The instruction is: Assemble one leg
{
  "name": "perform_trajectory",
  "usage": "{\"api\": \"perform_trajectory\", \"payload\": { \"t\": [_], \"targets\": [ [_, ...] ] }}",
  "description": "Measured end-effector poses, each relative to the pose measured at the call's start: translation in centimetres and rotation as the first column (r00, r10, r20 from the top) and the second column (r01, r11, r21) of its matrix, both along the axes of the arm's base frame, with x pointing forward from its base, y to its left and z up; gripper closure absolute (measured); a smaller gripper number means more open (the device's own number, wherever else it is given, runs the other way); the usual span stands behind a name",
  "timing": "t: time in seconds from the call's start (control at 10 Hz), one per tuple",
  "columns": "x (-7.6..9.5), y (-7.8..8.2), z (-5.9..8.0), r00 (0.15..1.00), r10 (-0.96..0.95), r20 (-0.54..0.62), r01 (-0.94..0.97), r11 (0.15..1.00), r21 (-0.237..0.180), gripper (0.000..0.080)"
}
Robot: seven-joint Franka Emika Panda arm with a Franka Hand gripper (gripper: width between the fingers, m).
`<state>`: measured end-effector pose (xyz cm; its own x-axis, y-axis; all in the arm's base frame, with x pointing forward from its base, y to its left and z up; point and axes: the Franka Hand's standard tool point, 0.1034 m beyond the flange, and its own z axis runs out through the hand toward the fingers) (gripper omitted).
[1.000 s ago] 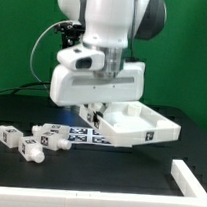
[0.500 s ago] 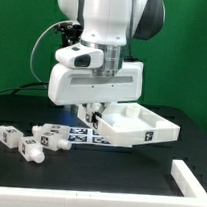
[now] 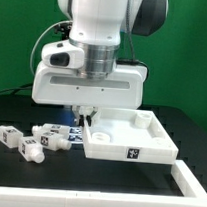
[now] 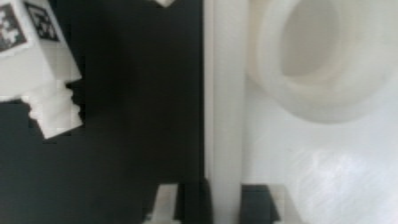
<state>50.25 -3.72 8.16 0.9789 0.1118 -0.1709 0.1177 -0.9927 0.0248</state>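
Several white legs with tag markers lie on the black table at the exterior view's left: one leg (image 3: 9, 135), a second (image 3: 30, 150), a third and a fourth (image 3: 52, 138). One leg (image 4: 39, 70) also shows in the wrist view, beside the panel's wall. My gripper (image 3: 86, 116) is shut on the raised rim of the wide white square panel (image 3: 139, 146), partway along the panel's side nearest the legs. In the wrist view my gripper (image 4: 215, 205) straddles the rim wall (image 4: 222, 100), one finger on each side. A round corner socket (image 4: 329, 60) lies just past it.
A strip of the marker board (image 3: 75, 134) shows between the legs and the panel; the rest is hidden. A white bar (image 3: 192, 184) lies at the front on the exterior view's right. A green wall stands behind the arm.
The wrist has turned, and the panel has swung with it. The panel now sits squarer to the exterior view and nearer the front. The legs have not moved.
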Motion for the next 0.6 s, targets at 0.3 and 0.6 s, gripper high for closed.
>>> {"api": "perform_trajectory", "payload": {
  "t": [0.3, 0.6],
  "targets": [
    [0.0, -0.3, -0.5, 1.000, -0.010, -0.022, 0.010, 1.000, 0.000, 0.0745],
    [4.4, -1.1, -2.0, 0.996, -0.086, -0.037, 0.085, 0.996, -0.026, 0.0745]
  ]
}}
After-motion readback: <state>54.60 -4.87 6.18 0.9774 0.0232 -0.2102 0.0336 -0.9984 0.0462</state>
